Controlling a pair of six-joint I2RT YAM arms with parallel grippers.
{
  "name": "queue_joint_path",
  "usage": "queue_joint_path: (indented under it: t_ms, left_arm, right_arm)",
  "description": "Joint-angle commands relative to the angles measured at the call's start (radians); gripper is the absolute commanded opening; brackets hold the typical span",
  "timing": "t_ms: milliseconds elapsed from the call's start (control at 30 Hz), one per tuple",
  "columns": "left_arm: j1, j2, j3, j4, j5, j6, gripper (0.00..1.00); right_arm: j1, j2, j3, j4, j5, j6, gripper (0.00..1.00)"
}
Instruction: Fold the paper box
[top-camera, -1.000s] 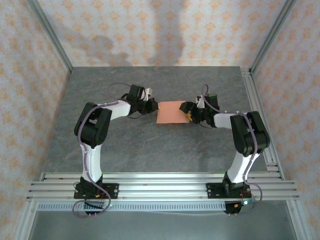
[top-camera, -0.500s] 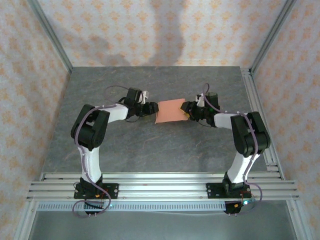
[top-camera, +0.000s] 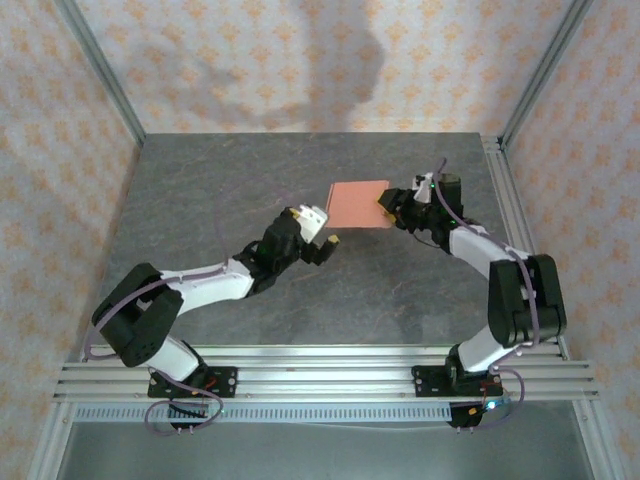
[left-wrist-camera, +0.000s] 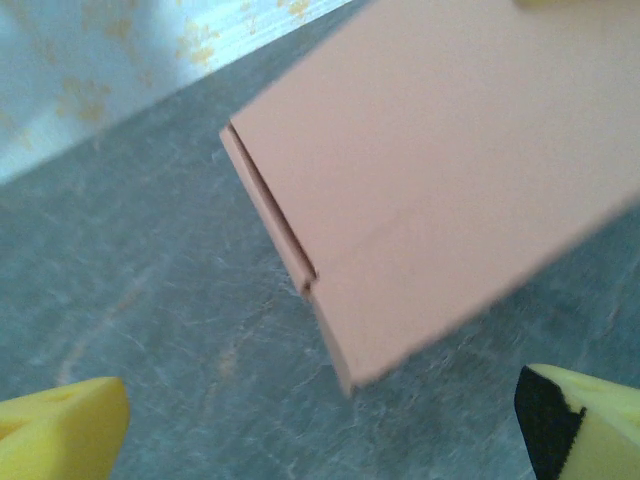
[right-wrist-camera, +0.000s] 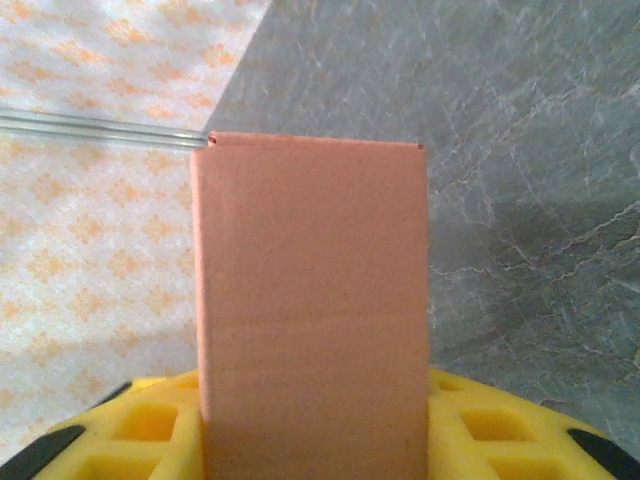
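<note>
Salmon-orange card is what you have in the right gripper (top-camera: 386, 206): the box (top-camera: 358, 203), folded flat into a plain rectangle, sits just right of centre in the upper half of the overhead view. The gripper is clenched on the edge of it that faces the right of the frame. From there the box reaches straight left and looks lifted off the grey desk (top-camera: 200, 200), though you cannot be sure of that from above.

On your right wrist view the box (right-wrist-camera: 310, 320) runs straight up the middle of the frame from between the yellow pads (right-wrist-camera: 480, 435). Its far edge is square, with a tiny notch at each corner, and a faint crease crosses it low down. Patterned wall (right-wrist-camera: 90, 220) lies behind it on the left and desk on the right.

Your left gripper (top-camera: 322, 233) is released, jaws spread wide, near the box at its lower left and not touching it. On the left wrist view the two yellow fingertips (left-wrist-camera: 60, 435) sit in the bottom corners with bare desk between them. The box (left-wrist-camera: 440, 170) fills the upper right, tilted and a little blurred, showing a doubled edge with a small step along its left side
</note>
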Motion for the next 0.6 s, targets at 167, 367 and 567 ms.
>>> queue_joint_path:
  t_ms: [167, 367, 567]
  left_arm:
    - [-0.151, 0.118, -0.014, 0.348, -0.343, 0.631, 1.0]
    - [-0.168, 0.258, 0.031, 0.59, -0.483, 0.781, 0.99]
    - [-0.167, 0.27, 0.033, 0.656, -0.47, 0.792, 0.93]
  right_arm:
    - [-0.009, -0.157, 0.017, -0.19, -0.053, 0.024, 0.41]
    - [-0.012, -0.202, 0.025, -0.275, -0.086, 0.068, 0.4]
    - [-0.012, -0.23, 0.019, -0.289, -0.113, 0.088, 0.4]
